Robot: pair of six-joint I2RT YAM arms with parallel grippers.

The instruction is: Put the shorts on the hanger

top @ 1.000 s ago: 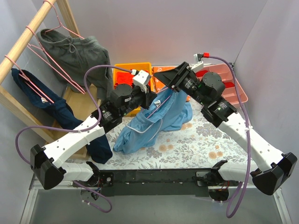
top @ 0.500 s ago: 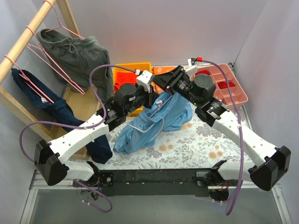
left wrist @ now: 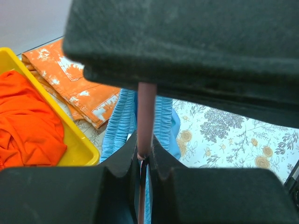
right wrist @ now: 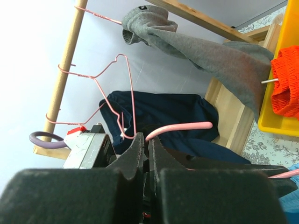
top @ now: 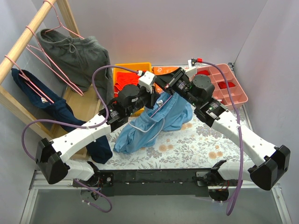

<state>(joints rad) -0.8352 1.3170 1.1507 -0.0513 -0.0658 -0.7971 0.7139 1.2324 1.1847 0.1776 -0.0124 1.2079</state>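
The left gripper [left wrist: 145, 156] and right gripper [right wrist: 148, 144] both pinch the hanger [left wrist: 146, 116], the shorts [top: 140, 133] drooping from it; threading seems partly done, and settling them evenly remains

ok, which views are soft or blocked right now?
Left wrist: the left gripper and a dark mass across the top are blurred, hiding much of the frame; the hanger reads fine. Right wrist: the right gripper is soft, wall washed out. Top external: sharp, evenly lit.
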